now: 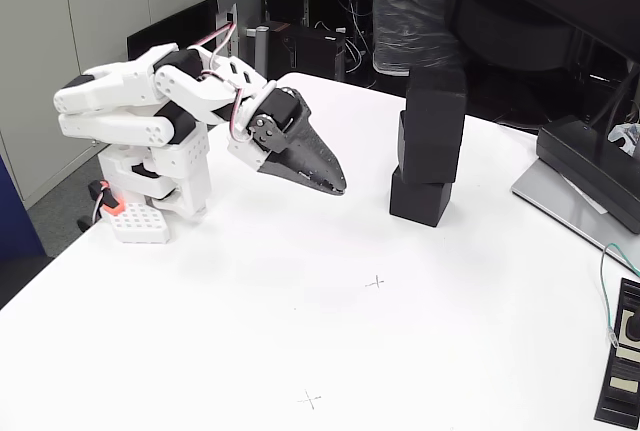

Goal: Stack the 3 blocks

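Fixed view: your three black blocks stand stacked, slightly crooked. The gripper, fingers pressed together and empty, sits a short gap to their left; stacking looks finished, so simply stay clear.

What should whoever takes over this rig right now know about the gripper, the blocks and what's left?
Gripper: shut, holding nothing, near the centre of the fixed view, a short gap left of the blocks.
Blocks: all three stand in one column on the table, right of centre. Bottom block, middle block, top block.
Done: the stack is built, three high.
Note: the blocks are not squarely aligned; each sits a little offset from the one below, so the column looks slightly crooked.
Left: seemingly nothing to stack. Keep the arm away from the column.
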